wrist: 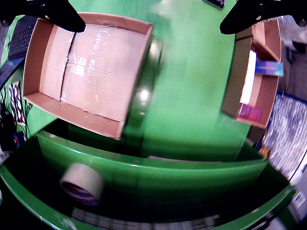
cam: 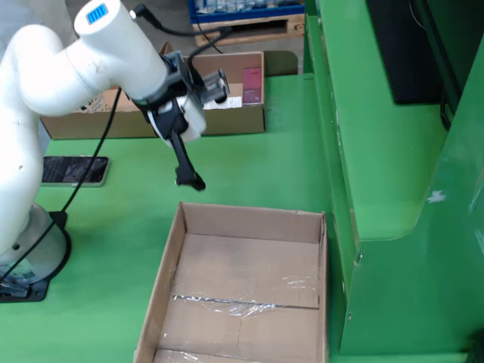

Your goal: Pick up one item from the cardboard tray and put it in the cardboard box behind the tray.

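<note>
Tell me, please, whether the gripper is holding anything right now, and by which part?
Nothing is held. In the view that rides on the gripper, the gripper is open, with green table and part of the empty cardboard box showing between its fingers.

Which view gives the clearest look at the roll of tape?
The view that rides on the gripper: the roll of tape lies whole and unobstructed on the dark green ledge below the empty cardboard box. The fixed view from the side does not show the tape at all.
</note>
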Controlling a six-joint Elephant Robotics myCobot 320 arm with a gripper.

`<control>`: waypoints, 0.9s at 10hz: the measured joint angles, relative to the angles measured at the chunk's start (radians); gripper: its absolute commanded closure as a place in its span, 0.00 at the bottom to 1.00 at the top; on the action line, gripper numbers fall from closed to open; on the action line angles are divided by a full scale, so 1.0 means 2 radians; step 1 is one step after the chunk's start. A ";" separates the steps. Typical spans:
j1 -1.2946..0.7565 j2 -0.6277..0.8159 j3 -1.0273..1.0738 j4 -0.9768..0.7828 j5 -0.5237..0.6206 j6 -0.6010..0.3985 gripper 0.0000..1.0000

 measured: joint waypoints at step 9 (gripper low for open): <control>-0.169 -0.013 -0.018 0.169 0.012 0.000 0.00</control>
